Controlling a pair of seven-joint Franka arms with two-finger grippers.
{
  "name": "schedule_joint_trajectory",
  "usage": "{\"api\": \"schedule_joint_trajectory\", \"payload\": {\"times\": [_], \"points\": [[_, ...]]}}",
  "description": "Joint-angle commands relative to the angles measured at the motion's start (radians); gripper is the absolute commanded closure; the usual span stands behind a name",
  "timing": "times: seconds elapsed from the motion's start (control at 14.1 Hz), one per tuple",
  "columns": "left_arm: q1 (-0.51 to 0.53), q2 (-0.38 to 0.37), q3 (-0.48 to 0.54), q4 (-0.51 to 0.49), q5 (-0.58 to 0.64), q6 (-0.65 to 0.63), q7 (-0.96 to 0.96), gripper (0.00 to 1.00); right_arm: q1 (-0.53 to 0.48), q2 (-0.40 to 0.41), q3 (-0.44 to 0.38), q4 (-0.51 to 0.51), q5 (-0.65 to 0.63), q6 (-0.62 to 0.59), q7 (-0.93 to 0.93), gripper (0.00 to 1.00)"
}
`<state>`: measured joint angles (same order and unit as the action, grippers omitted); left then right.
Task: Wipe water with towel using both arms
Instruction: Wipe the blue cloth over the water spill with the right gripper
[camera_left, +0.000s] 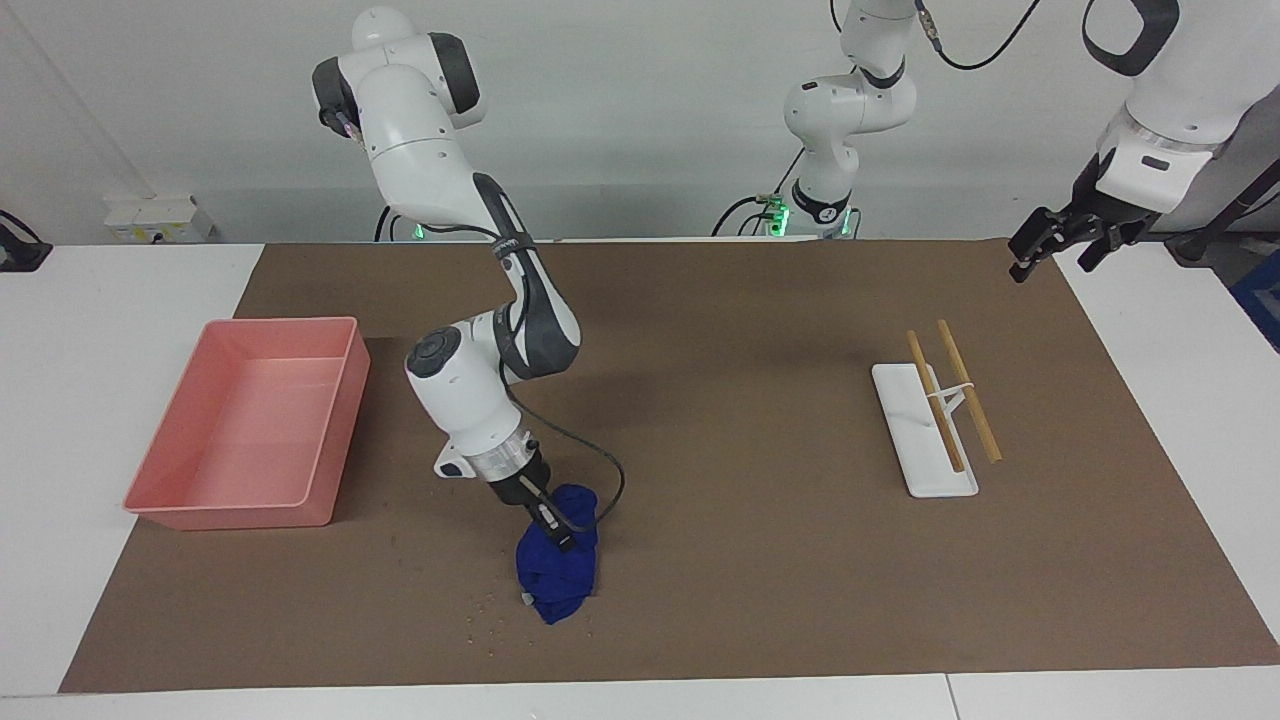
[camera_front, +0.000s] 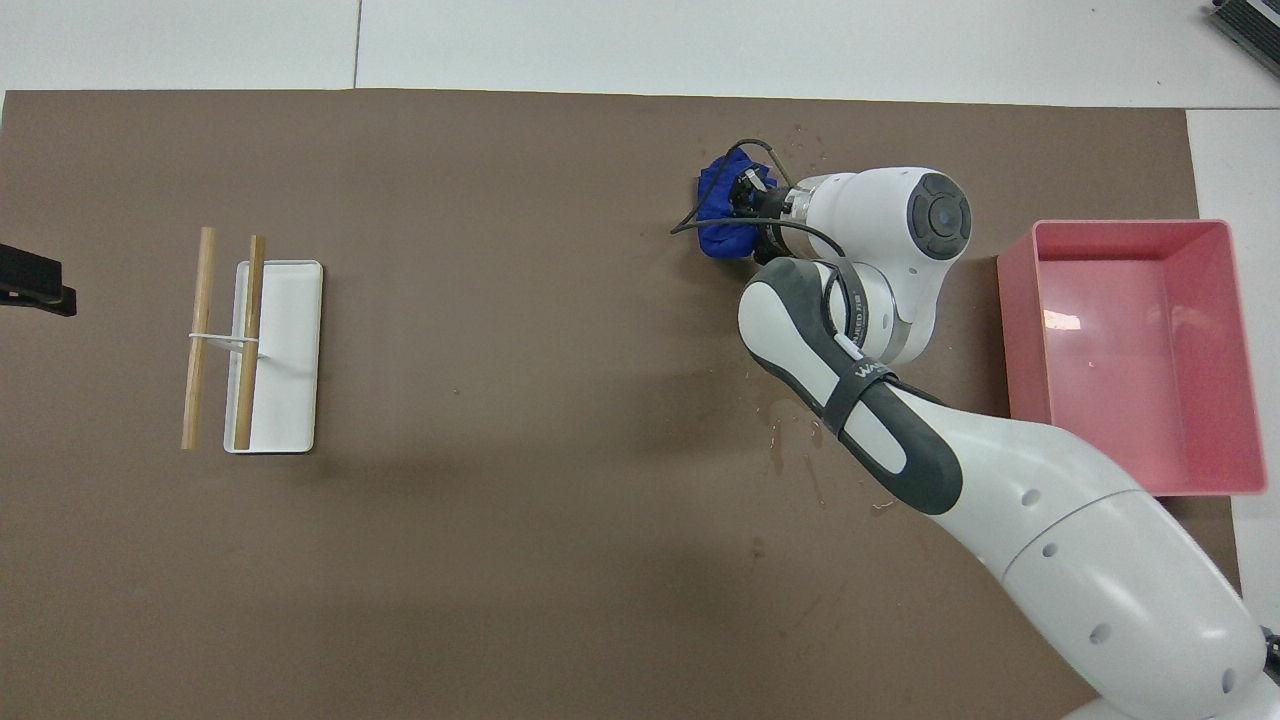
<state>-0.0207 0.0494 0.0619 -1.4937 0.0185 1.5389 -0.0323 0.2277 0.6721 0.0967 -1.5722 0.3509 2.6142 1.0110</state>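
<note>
**Right pincer presses the blue towel onto the mat**

The right pincer (camera_left: 548, 528) is clamped on the towel (camera_left: 558, 575), a crumpled blue bundle whose lower part rests on the brown mat (camera_left: 700, 420) that covers the counter (camera_left: 100, 300). The right arm (camera_left: 470, 400) slants down to it from its base. In the overhead view the towel (camera_front: 725, 210) bulges past the pincer (camera_front: 745, 195) on the side away from the robots.

Water (camera_front: 790, 440) glistens on the mat as droplets and thin streaks, nearer to the robots than the towel and partly hidden under the arm. A few small specks (camera_left: 485, 615) lie just beside the towel.

A pink tray (camera_left: 180, 500) sits at the right arm's end of the mat, near the towel but apart from it.

The left pincer (camera_left: 1060, 235) hangs raised over the mat's corner at the left arm's end, its fingers spread wide and holding nothing. A white stand (camera_left: 905, 440) carrying two wooden sticks (camera_left: 968, 390) lies on the mat near it.
</note>
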Motion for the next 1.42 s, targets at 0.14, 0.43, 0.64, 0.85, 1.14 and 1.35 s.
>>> {"api": "schedule_joint_trajectory", "payload": {"times": [0.14,0.43,0.64,0.85,1.14,1.35], "points": [[-0.07,-0.029,0.067,-0.019,0.017,-0.04,0.041,0.0,-0.025,-0.101,0.002,-0.091,-0.026,-0.195,-0.005,1.0],[-0.068,-0.129,0.065,-0.151,0.017,-0.025,0.035,0.0,-0.039,-0.178,-0.005,-0.167,-0.033,-0.313,0.003,1.0],[-0.059,-0.131,0.058,-0.151,0.015,-0.016,0.034,0.0,-0.044,-0.274,-0.003,-0.312,-0.033,-0.313,0.003,1.0],[-0.059,-0.128,0.059,-0.151,0.017,0.045,0.037,0.0,-0.044,-0.373,0.0,-0.46,-0.033,-0.316,0.001,1.0],[-0.058,-0.103,0.058,-0.138,0.015,0.089,0.037,0.0,-0.042,-0.491,0.0,-0.624,-0.033,-0.319,-0.015,1.0],[-0.058,-0.105,0.055,-0.14,0.014,0.073,0.037,0.0,-0.031,-0.549,0.002,-0.715,-0.033,-0.321,-0.015,1.0]]}}
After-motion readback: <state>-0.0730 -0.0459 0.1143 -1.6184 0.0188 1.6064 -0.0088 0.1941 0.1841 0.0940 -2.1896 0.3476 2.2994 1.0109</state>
